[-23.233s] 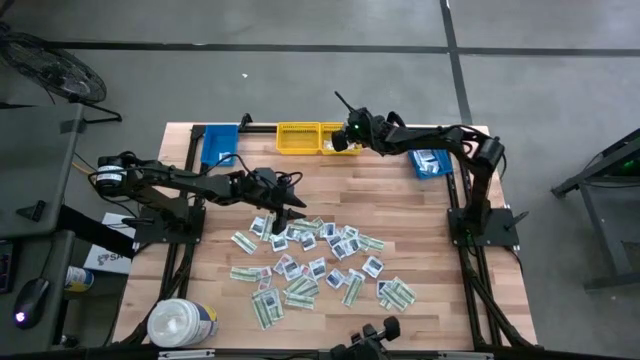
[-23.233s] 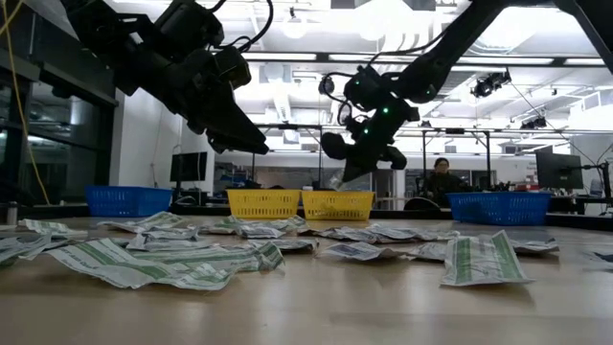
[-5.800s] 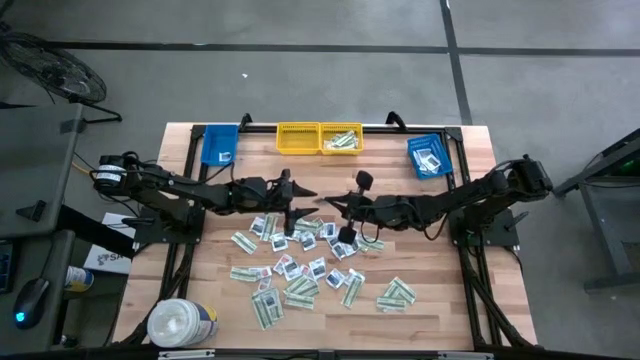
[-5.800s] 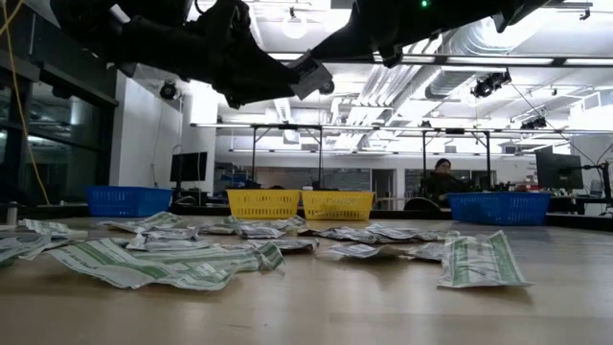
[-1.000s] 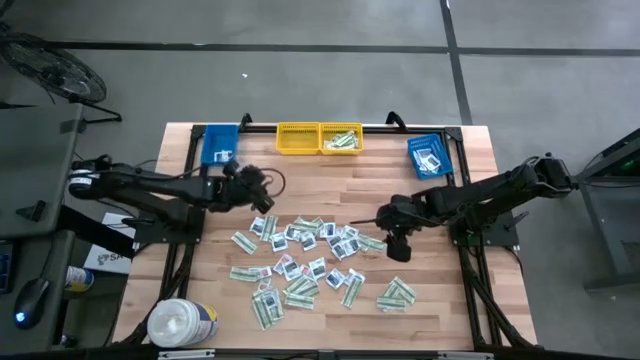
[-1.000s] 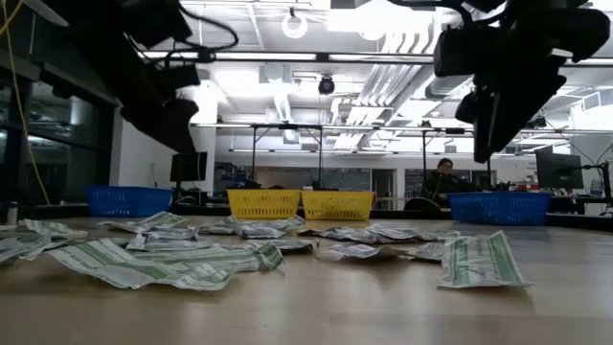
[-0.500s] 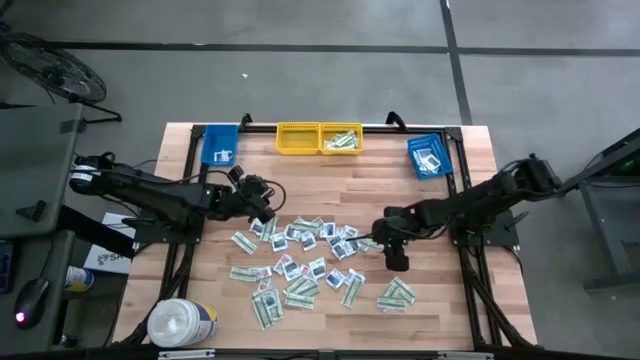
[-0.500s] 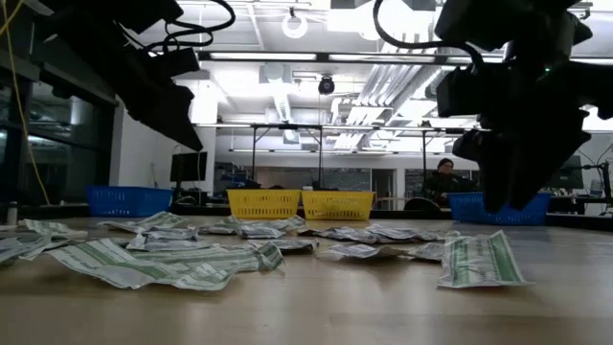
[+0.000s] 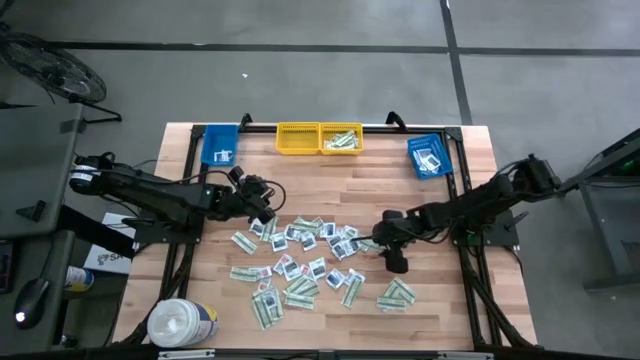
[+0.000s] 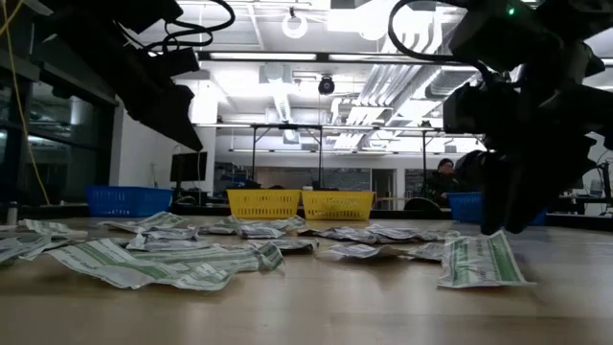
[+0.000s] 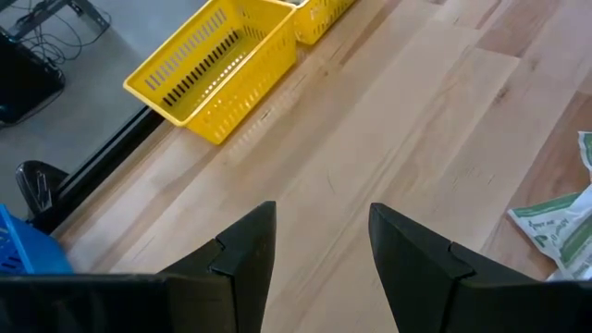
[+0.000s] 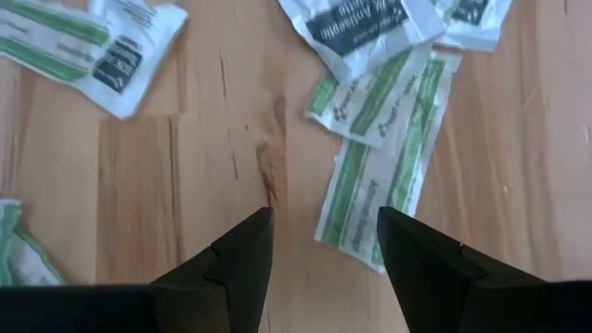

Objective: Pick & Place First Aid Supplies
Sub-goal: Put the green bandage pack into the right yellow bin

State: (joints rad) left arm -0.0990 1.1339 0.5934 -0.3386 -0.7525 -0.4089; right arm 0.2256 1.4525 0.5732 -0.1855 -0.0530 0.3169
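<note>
My first aid supplies [image 9: 310, 255] are scattered loose across the middle of the wooden surface [image 9: 330, 180]: flat paper packets, long pale strips with green bands and print, plus smaller squarish white ones with dark blue or red marks, many overlapping, some crumpled at the edges. My right claw [image 9: 396, 263] is low over the right edge of the pile, fingers spread and empty, bare wood between them in the right wrist view, with a long green-striped strip [image 12: 384, 153] just beyond the tips and a white packet with dark print [image 12: 356, 28] past that. A separate small cluster of green strips [image 9: 397, 293] lies nearer, just beside that claw. My left claw [image 9: 262, 210] sits at the pile's far-left corner, released, nothing between its fingers; its wrist view shows bare wood and a green-printed packet [image 11: 555, 227] off to one side. At the far edge: two yellow bins [image 9: 319, 138] side by side, the right one holding a few packets, a blue bin [image 9: 219, 145] left, another blue bin [image 9: 429, 158] right with packets in it. White round tub [image 9: 182, 323] at the near-left corner.
</note>
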